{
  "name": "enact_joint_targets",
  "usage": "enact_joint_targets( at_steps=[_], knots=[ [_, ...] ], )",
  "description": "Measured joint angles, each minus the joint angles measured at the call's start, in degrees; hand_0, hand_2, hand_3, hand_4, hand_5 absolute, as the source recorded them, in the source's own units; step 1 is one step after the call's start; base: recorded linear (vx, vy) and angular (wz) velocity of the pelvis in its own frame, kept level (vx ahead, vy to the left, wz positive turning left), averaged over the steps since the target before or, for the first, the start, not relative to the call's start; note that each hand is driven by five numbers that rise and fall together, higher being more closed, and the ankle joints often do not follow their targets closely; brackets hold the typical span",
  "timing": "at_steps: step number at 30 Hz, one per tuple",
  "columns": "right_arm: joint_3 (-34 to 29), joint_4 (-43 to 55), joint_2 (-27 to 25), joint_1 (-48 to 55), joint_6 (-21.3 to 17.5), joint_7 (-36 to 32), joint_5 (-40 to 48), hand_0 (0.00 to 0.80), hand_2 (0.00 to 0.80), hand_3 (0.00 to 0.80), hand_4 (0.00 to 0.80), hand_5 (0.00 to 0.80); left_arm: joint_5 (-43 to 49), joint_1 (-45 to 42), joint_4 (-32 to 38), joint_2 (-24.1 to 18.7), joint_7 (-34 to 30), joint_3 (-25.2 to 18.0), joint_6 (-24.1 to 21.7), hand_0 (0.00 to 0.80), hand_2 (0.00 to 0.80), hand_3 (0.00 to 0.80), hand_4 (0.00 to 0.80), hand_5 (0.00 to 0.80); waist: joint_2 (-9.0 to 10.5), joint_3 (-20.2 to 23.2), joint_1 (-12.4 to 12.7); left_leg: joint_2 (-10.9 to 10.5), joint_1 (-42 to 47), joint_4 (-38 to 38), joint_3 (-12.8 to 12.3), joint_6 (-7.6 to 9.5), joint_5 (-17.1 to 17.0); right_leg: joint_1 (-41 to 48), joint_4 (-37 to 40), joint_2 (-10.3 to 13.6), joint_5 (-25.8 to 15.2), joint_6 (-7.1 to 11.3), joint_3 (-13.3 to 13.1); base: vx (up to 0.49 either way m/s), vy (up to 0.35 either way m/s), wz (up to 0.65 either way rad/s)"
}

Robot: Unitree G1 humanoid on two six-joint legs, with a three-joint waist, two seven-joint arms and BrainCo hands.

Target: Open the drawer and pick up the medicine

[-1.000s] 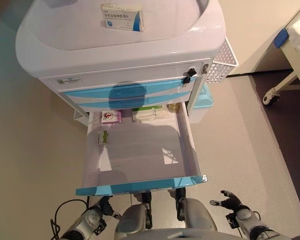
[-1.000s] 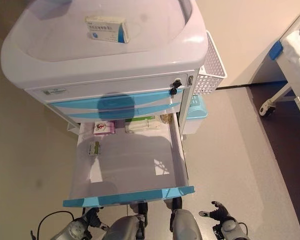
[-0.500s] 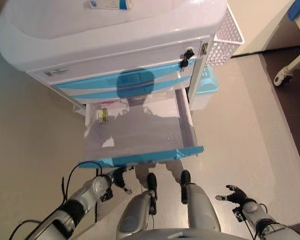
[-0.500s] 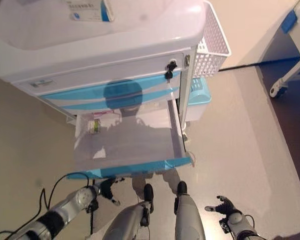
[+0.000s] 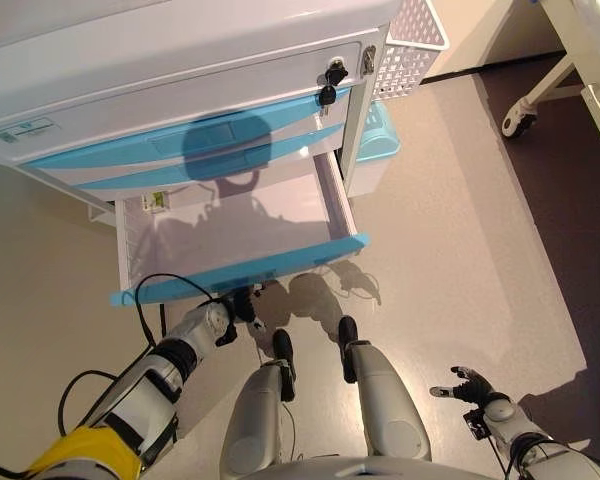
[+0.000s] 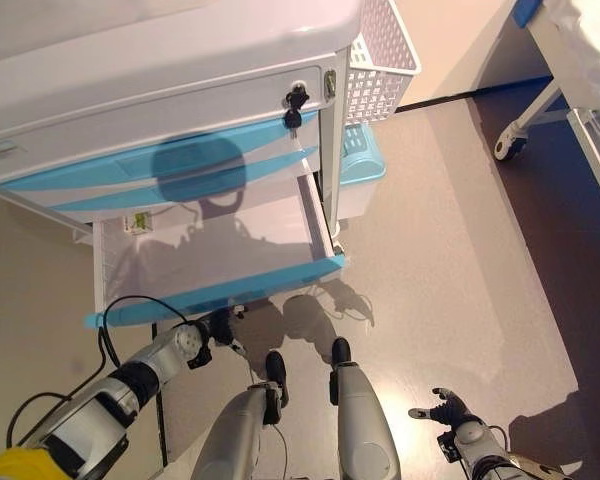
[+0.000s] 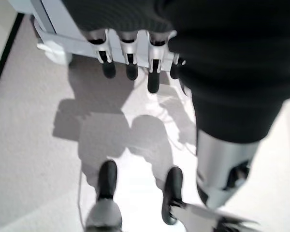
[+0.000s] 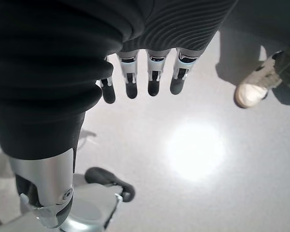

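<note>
Hands come first, nearest the camera. Right hand (image 5: 469,385) hangs low at the robot's right side above the grey floor (image 5: 460,250), fingers straight and relaxed, holding nothing. Its own wrist view shows the dark-tipped fingers (image 8: 153,82) in a loose row over bare floor, with a person's pale shoe (image 8: 253,89) at the edge of that view.

Left hand (image 5: 242,306) reaches forward just below the blue front (image 5: 240,270) of the open drawer (image 5: 230,225). Its fingers (image 7: 129,63) are extended and loose, empty, pointing toward the base of the cart; from the head views I cannot tell whether they touch the drawer front.

Beyond the hand, the lowest drawer of a white medical cart (image 5: 180,90) is pulled out. A small box of medicine (image 5: 157,201) with green markings lies inside at the back left corner, partly under the closed blue drawers (image 5: 200,150) above it. Neither hand touches it.

Farther on, keys (image 5: 332,78) hang from a lock at the cart's upper right. A white mesh basket (image 5: 412,40) hangs on the cart's right side, with a pale blue bin (image 5: 375,140) below it. A wheeled bed frame (image 5: 570,60) stands at the far right.
</note>
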State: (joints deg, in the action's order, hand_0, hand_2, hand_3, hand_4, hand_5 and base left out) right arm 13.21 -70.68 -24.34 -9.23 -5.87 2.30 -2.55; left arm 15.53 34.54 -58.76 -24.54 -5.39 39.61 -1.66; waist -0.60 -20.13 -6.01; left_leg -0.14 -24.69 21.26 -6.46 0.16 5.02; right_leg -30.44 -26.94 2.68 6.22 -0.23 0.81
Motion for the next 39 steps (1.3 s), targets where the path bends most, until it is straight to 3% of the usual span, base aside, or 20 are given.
enact_joint_targets(
  at_steps=[10,19,35,38,39],
  knots=[
    [1.0,0.7,0.4,0.3,0.0,-0.8,1.6,0.0,0.0,0.0,0.0,0.0,0.3,9.8,-3.2,-1.6,0.6,0.5,1.0,0.0,0.0,0.0,0.0,0.0,2.67,1.8,-1.0,0.7,-0.8,1.7,-1.3,0.15,1.5,-0.7,0.0,-0.6,-0.1,0.13,-1.0,0.041,0.018,-0.09],
    [1.4,0.9,2.5,0.6,-0.1,-1.0,2.3,0.0,0.0,0.0,0.0,0.0,1.8,15.6,-5.4,-3.7,5.8,-0.2,1.4,0.0,0.0,0.0,0.0,0.0,4.32,3.4,-1.1,0.9,-1.3,2.3,-2.3,0.09,2.0,-1.3,0.3,-0.9,-0.4,0.21,-1.9,0.025,0.007,-0.05],
    [2.5,1.1,3.2,1.1,-0.1,-0.9,2.7,0.0,0.0,0.0,0.0,0.0,1.9,15.1,-5.4,-4.2,6.7,-0.4,1.4,0.0,0.0,0.0,0.0,0.0,4.42,5.1,-0.8,0.9,-0.6,2.0,-1.6,0.28,2.3,0.4,1.4,-0.8,-0.6,0.4,-1.3,0.005,-0.007,0.01],
    [2.5,1.1,3.2,1.7,-0.1,-0.9,2.6,0.0,0.0,0.0,0.0,0.0,1.4,11.0,-3.0,-4.1,6.8,-3.2,1.3,0.0,0.0,0.0,0.0,0.0,4.0,6.0,-0.6,0.9,1.1,0.6,-1.4,0.41,2.2,2.1,2.4,-0.5,-0.7,0.43,-1.1,0.011,-0.006,0.0],
    [2.4,1.0,3.3,2.2,-0.1,-0.9,2.5,0.0,0.0,0.0,0.0,0.0,-0.1,6.0,-0.2,-3.5,7.2,-7.5,0.7,0.0,0.0,0.0,0.0,0.0,3.55,6.3,-0.5,1.0,2.8,-0.5,-1.2,0.38,2.1,3.8,3.3,-0.5,-0.8,0.46,-0.9,0.052,-0.018,-0.01]
  ],
)
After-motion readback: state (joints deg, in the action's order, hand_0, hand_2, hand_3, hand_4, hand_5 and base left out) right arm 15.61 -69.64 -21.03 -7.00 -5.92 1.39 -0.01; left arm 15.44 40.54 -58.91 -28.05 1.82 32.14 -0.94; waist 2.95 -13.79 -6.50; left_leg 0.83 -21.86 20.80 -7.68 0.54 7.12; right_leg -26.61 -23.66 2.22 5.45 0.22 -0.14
